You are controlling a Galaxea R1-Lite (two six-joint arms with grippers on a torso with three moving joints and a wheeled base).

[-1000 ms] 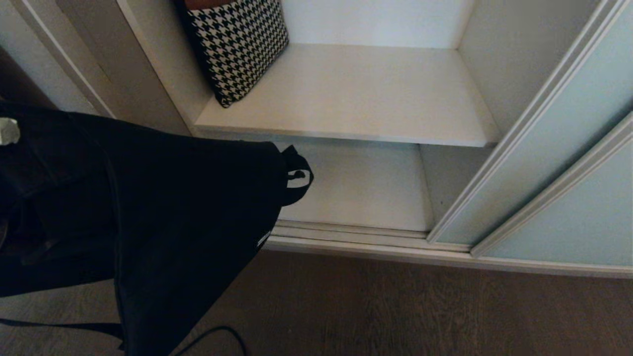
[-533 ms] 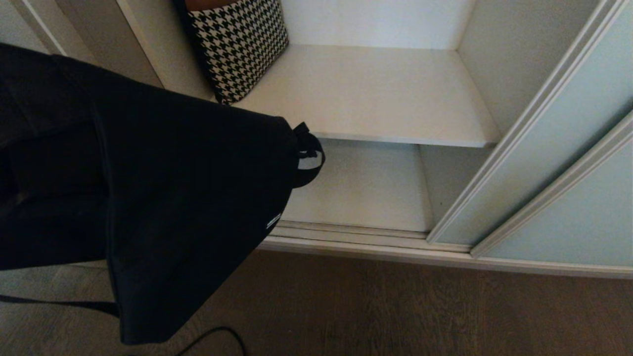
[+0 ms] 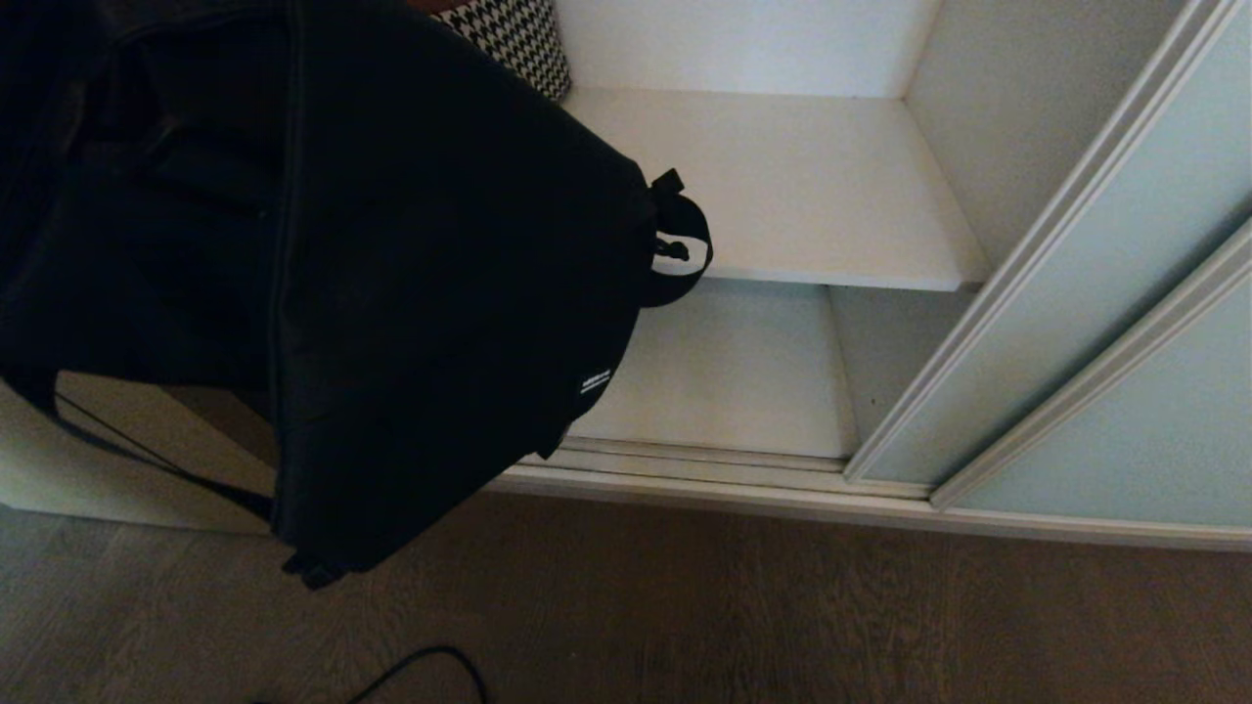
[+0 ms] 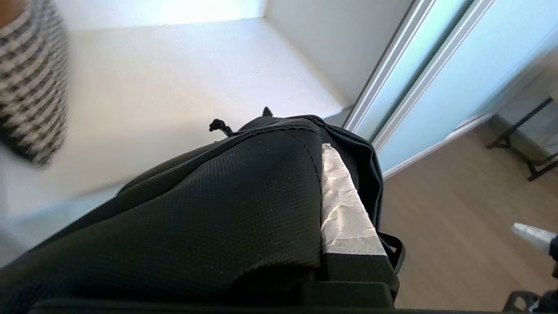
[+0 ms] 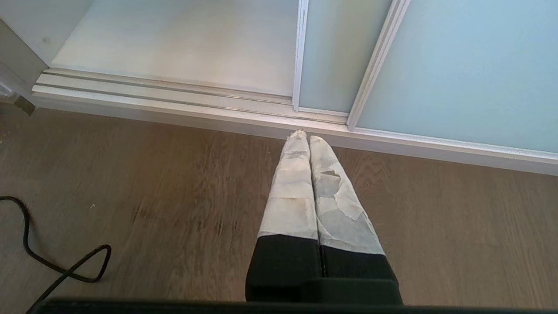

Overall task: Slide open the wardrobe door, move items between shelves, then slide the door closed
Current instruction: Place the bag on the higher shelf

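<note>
Sliding wardrobe door (image 3: 1095, 293) seen slid to frame right; opening left clear at centre. Upper shelf (image 3: 812, 196) bare right of houndstooth cushion (image 3: 518, 39); lower shelf (image 3: 724, 372) bare. Floppy black bag (image 3: 411, 293) hung at upper left, overlapping shelf front edge, clamped by left gripper (image 4: 344, 209). Right gripper (image 5: 305, 144) pressed closed, nothing held, over floor (image 5: 174, 196).

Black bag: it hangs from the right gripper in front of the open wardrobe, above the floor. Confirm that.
Not quite: the black bag hangs from the left gripper, shut on its fabric, as the left wrist view shows. The right gripper is shut and empty above the floor. The rest is right.
</note>
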